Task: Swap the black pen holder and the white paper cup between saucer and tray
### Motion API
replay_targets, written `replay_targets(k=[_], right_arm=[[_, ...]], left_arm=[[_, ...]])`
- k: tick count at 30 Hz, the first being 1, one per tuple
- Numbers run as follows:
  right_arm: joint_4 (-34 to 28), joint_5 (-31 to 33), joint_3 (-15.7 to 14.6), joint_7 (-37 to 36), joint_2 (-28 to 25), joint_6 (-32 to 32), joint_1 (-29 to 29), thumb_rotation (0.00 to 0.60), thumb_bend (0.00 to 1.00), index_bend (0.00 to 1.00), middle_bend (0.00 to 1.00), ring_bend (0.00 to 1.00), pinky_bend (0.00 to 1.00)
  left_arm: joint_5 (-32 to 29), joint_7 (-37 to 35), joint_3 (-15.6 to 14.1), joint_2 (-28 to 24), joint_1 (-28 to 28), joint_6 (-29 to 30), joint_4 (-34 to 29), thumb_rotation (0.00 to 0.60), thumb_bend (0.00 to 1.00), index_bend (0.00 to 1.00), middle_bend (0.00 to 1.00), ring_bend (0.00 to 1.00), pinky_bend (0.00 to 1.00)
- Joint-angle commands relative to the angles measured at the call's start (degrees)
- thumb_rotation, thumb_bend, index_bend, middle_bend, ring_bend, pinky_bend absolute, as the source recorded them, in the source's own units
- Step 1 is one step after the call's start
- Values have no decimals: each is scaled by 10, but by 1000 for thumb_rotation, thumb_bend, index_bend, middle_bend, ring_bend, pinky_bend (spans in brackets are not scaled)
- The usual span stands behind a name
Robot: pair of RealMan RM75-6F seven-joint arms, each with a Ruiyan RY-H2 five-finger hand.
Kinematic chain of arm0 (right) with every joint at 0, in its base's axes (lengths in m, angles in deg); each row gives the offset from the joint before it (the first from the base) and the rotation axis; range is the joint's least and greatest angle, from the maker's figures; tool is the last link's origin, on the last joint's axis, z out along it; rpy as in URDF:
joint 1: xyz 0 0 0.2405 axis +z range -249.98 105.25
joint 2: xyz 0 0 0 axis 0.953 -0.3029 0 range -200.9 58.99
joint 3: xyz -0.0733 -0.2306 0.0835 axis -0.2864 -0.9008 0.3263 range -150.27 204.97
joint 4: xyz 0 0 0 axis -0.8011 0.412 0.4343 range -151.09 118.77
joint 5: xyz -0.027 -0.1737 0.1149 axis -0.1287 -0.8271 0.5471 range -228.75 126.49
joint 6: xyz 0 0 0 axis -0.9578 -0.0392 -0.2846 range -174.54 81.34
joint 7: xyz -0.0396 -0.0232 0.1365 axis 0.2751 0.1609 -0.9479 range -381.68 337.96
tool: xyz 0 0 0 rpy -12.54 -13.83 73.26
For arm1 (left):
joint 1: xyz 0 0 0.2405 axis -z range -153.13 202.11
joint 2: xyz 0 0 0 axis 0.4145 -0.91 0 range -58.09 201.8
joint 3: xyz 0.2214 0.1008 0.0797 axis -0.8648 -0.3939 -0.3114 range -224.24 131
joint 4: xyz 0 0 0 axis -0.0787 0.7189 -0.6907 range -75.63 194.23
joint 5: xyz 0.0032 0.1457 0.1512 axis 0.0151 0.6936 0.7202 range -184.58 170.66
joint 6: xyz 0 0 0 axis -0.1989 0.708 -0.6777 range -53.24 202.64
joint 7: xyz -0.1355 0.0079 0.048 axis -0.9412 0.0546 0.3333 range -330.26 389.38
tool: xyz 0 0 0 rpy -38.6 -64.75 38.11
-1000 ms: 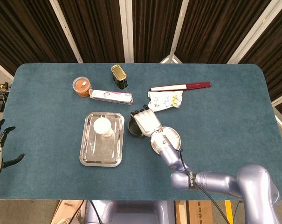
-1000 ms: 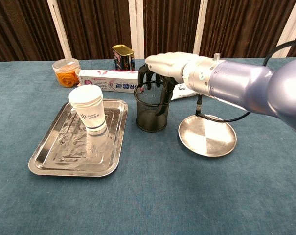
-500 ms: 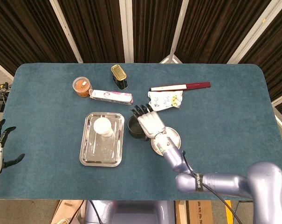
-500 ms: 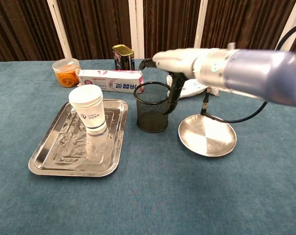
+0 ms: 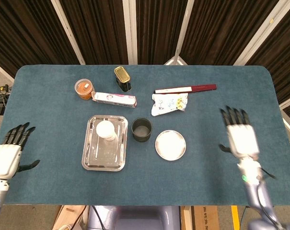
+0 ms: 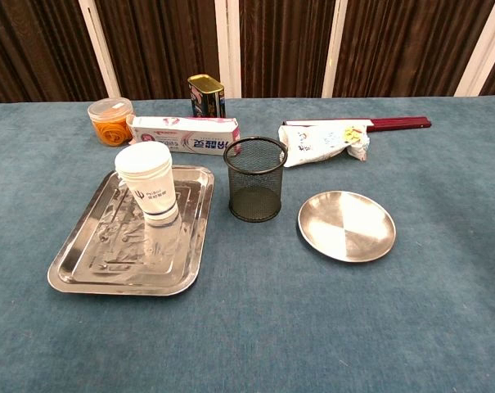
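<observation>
one white paper cup (image 6: 148, 182), one black pen holder (image 6: 254, 179) — left hand (image 5: 9, 154), right hand (image 5: 240, 136) spread, empty

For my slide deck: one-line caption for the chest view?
Black pen holder on the table between tray with white paper cup and empty saucer.

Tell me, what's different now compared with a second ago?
The right hand let go of the black pen holder and drew back to the table's right side, fingers apart. The left hand moved slightly at the left edge. The pen holder stands on the cloth between tray and saucer; the white paper cup stayed on the tray.
</observation>
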Motion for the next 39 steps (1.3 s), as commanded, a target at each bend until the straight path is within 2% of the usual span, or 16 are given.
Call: replay_targets(k=[1, 6, 11, 18, 28, 33, 39], right_arm=[[68, -110, -90, -140, -28, 63, -119, 600, 0, 0, 0, 0, 0], [130, -125, -90, -192, 1, 52, -152, 600, 0, 0, 0, 0, 0], [147, -136, -75, -199, 7, 43, -161, 600, 0, 0, 0, 0, 0], [153, -125, -53, -190, 11, 24, -171, 600, 0, 0, 0, 0, 0], [163, -107, -24, -184, 16, -3, -180, 600, 0, 0, 0, 0, 0], [163, -106, -10, -186, 17, -3, -189, 600, 0, 0, 0, 0, 0], [166, -102, 4, -182, 23, -2, -197, 600, 0, 0, 0, 0, 0]], left_arm=[[-2, 3, 12, -31, 61, -88, -58, 600, 23, 98, 0, 0, 66], [-58, 52, 37, -25, 136, -199, -93, 600, 22, 98, 0, 0, 67], [-132, 116, 59, 20, 188, -251, -89, 600, 20, 98, 0, 0, 67], [-209, 166, 81, 91, 243, -273, -46, 600, 20, 98, 0, 0, 68], [-243, 183, 83, 156, 285, -279, 3, 600, 25, 106, 0, 0, 96], [-269, 211, 78, 174, 301, -277, 21, 600, 93, 142, 0, 2, 149], [-293, 231, 74, 192, 314, -274, 42, 600, 163, 167, 23, 26, 168]])
